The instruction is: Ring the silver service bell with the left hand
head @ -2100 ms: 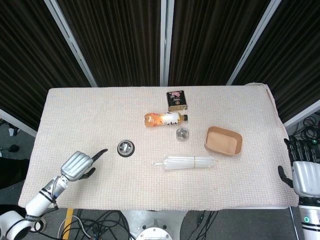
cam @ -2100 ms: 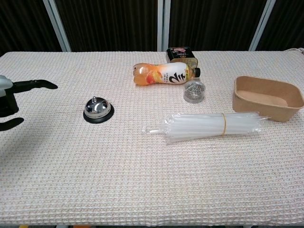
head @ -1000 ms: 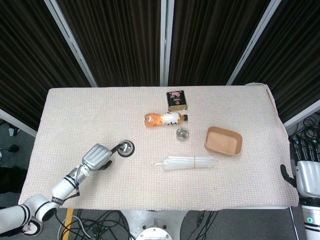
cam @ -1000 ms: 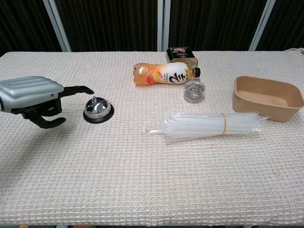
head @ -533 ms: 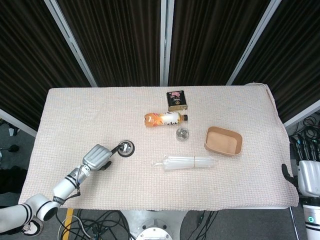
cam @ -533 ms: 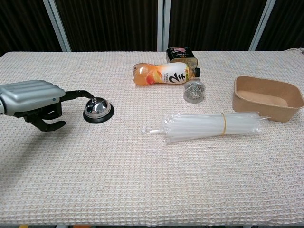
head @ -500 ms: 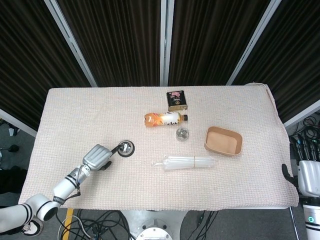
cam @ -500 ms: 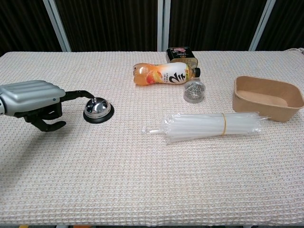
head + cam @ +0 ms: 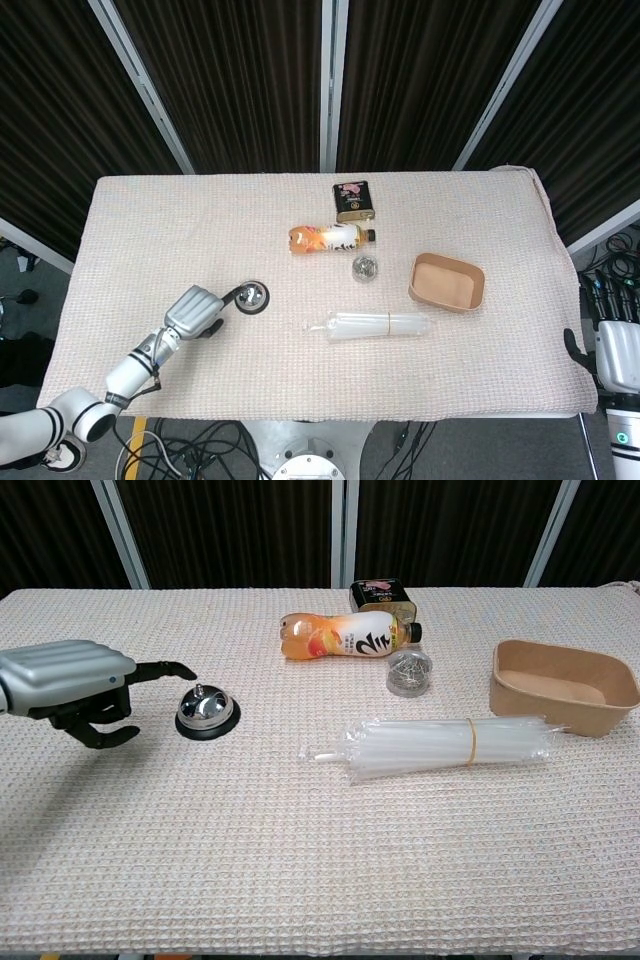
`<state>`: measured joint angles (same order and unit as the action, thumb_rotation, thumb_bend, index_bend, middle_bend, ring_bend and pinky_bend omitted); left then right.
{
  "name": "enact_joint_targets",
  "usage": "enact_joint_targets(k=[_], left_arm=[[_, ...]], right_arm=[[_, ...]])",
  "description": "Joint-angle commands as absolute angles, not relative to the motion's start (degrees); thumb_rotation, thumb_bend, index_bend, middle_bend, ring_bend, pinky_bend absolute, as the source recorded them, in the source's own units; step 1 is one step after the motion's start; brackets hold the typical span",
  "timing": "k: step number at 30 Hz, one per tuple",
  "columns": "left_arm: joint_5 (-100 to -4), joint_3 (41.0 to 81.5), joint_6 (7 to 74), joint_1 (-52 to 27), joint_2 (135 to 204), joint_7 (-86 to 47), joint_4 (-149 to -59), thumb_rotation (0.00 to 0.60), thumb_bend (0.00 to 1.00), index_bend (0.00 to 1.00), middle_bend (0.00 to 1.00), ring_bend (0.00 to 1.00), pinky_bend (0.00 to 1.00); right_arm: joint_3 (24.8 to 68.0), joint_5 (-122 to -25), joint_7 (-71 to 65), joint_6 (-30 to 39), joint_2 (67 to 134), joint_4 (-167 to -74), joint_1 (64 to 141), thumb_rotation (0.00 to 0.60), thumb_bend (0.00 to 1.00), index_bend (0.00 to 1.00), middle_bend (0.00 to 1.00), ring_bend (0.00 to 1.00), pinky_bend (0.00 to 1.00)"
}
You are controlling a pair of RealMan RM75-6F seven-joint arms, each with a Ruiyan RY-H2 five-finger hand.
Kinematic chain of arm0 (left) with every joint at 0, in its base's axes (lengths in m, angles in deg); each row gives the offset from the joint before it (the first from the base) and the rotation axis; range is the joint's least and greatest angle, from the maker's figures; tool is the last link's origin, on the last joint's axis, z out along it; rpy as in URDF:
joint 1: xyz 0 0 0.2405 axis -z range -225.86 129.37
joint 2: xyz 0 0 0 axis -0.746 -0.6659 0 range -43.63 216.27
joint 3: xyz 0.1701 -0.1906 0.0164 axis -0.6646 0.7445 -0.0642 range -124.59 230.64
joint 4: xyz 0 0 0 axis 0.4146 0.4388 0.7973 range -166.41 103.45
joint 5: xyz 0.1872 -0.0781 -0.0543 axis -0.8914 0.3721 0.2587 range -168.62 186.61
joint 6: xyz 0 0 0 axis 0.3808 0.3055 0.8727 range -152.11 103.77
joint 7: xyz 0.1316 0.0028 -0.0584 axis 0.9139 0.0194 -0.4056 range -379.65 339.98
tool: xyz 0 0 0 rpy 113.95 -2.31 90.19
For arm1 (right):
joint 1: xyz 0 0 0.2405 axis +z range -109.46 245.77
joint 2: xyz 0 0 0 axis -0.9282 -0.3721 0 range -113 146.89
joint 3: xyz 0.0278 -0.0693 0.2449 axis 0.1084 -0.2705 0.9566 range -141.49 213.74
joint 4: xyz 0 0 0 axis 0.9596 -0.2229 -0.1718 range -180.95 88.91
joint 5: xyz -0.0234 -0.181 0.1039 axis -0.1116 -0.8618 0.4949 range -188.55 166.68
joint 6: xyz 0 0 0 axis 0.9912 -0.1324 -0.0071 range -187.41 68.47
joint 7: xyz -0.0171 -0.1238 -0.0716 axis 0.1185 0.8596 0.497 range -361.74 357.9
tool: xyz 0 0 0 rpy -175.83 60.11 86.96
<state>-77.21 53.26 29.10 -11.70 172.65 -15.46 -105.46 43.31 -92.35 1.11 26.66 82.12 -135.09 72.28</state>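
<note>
The silver service bell (image 9: 252, 298) (image 9: 206, 712) sits on its black base on the left half of the table. My left hand (image 9: 195, 312) (image 9: 75, 685) hovers just left of it and holds nothing. One finger points straight out toward the bell while the others are curled under. In the chest view that fingertip is slightly above and left of the bell's button, with a small gap between them. My right hand (image 9: 618, 345) hangs off the table's right edge, fingers extended and empty.
Behind the bell lie an orange drink bottle (image 9: 325, 237) (image 9: 345, 637), a dark tin (image 9: 352, 200) and a small clear jar (image 9: 409, 671). A bundle of clear straws (image 9: 450, 744) lies mid-table, and a brown paper tray (image 9: 560, 705) stands at the right.
My left hand came in from the left to the bell. Half a second ago its fingertip sat lower at the button; now it is slightly raised. The right hand has barely moved.
</note>
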Motion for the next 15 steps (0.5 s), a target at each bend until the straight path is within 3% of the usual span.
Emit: enact_joint_targets(k=[1, 15], left_arm=[[-78.14, 53.23, 30.38, -11.89, 172.95, -16.47, -105.30, 0.600, 0.47, 0.09, 0.91, 0.83, 0.81], [-76.58, 52.27, 27.11, -10.89, 173.23, -15.52, -104.87, 0.600, 0.47, 0.09, 0.91, 0.83, 0.81]], right_arm=[[43.30, -92.33, 1.17, 26.58, 82.14, -135.10, 72.32, 0.600, 0.30, 0.00, 0.00, 0.00, 0.00], [43.39, -91.87, 0.57, 26.44, 82.12, -134.60, 72.19, 0.600, 0.31, 0.00, 0.00, 0.00, 0.00]])
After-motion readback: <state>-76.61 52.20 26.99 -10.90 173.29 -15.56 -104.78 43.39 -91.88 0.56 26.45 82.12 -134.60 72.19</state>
